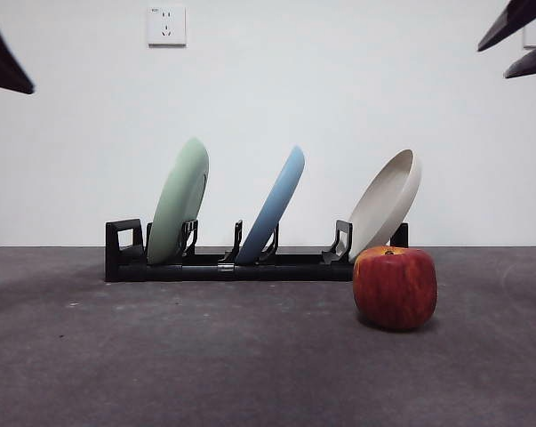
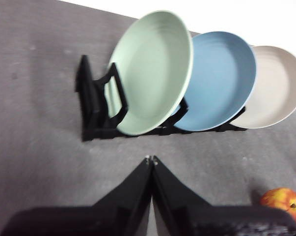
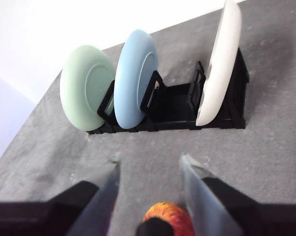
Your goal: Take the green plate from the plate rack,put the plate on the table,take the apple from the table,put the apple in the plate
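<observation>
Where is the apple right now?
In the front view the apple sits on the table toward the right, just in front of the plate rack's right end, below the beige plate. The open right gripper hovers above it.

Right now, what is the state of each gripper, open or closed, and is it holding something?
Left gripper: closed, holding nothing, above the table in front of the plate rack.
Right gripper: open, holding nothing, above the apple.
</observation>
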Controlling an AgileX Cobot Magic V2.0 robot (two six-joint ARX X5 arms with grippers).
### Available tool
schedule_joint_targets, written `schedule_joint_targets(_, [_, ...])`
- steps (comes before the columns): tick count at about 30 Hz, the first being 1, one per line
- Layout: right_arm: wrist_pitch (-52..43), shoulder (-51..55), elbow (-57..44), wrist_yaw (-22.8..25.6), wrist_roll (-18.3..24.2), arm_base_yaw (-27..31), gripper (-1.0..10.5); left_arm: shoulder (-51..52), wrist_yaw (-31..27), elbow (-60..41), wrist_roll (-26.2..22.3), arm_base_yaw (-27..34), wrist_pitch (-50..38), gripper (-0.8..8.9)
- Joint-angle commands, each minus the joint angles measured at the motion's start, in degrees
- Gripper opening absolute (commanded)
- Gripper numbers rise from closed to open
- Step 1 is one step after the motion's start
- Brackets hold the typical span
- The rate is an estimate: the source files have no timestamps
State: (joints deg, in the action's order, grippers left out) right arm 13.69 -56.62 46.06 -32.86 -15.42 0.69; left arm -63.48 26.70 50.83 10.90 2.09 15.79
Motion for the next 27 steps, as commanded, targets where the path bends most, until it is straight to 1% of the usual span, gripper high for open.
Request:
schedule_joint_targets(1, [0.4, -0.7, 0.8, -0.3, 0.5, -0.5, 2.3, -4.3, 0.4, 5.1, -1.9, -1.2, 0.8, 1.81])
schedule_joint_targets(2, [0.5, -0.8, 0.9, -0.2, 0.5, -0.8, 2.3, -5.5, 0.4, 6.7, -1.9, -1.6, 0.9, 2.33])
schedule_joint_targets(3, [0.5, -0.8, 0.9, -0.2, 0.6, -1.1, 2.3, -7.1, 0.4, 8.7, -1.9, -2.1, 1.1, 2.63])
schedule_joint_targets(8, [0.5, -0.8, 0.9, -0.2, 0.9, -2.5, 2.3, -14.7, 0.5, 18.4, -1.9, -4.9, 3.4, 2.60])
schedule_joint_targets(15, [0.5, -0.8, 0.9, 0.0, 0.9, -3.9, 2.3, -28.0, 0.3, 33.7, -3.6, -9.4, 11.0, 2.60])
schedule_joint_targets(18, [0.5, -0.8, 0.9, 0.0, 0.9, -3.9, 2.3, -33.0, 0.3, 38.9, -3.6, -11.2, 12.3, 2.60])
schedule_joint_targets(21, [0.5, -0.8, 0.9, 0.0, 0.9, -3.9, 2.3, -37.2, -0.2, 42.5, -3.6, -12.7, 12.5, 2.60])
schedule_joint_targets(24, [0.5, -0.8, 0.9, 0.0, 0.9, -3.9, 2.3, -39.9, -4.0, 44.1, -3.6, -13.9, 12.3, 2.60])
schedule_joint_targets(27, [0.5, -0.8, 0.9, 0.0, 0.9, -3.9, 2.3, -41.8, -5.7, 44.1, -3.6, -14.6, 11.7, 2.60])
